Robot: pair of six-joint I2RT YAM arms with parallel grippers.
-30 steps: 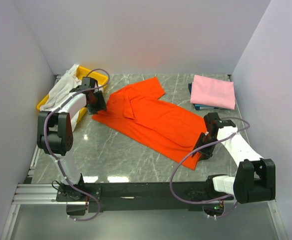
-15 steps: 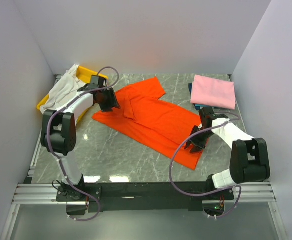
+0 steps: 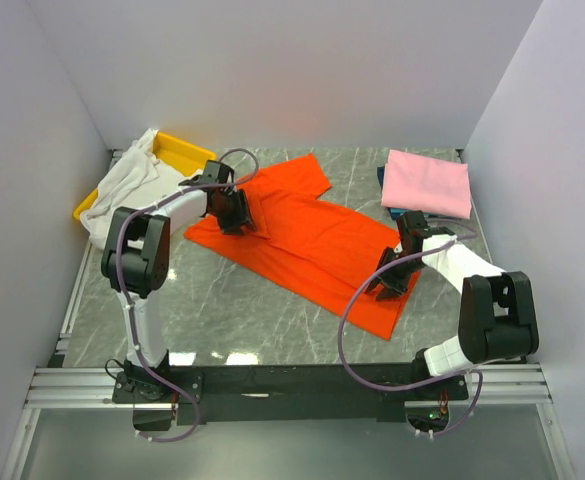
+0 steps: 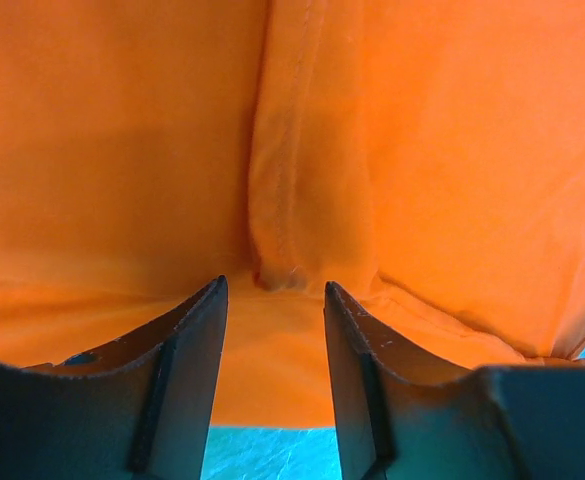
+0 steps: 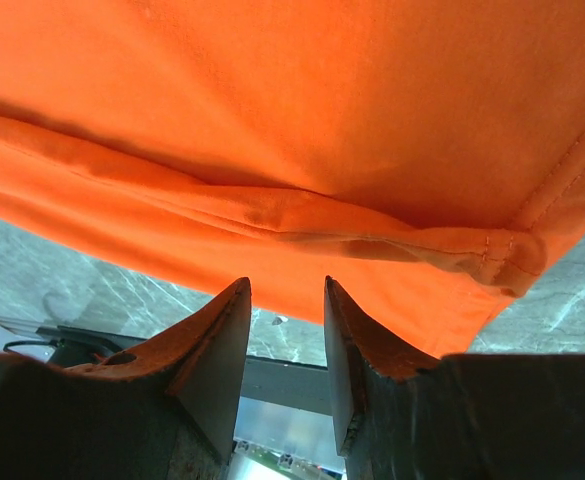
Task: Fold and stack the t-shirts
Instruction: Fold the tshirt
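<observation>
We find the orange-red t-shirt (image 3: 302,235) spread slantwise across the middle of the table (image 3: 232,310). The left arm reaches forward and inward with its elbow raised; the left gripper (image 3: 234,212) is down on the shirt's far-left part, near the collar, fingers apart, a stitched fold of cloth right at the tips, nothing pinched. The right arm bends in toward centre; the right gripper (image 3: 390,280) sits low at the near-right hem, fingers likewise apart, with the hem edge just beyond the tips and unclamped. The pink t-shirt (image 3: 427,183) lies folded at far right on the dark blue t-shirt (image 3: 384,176); the white t-shirt (image 3: 127,180) is draped over the yellow tray (image 3: 187,152) at far left.
</observation>
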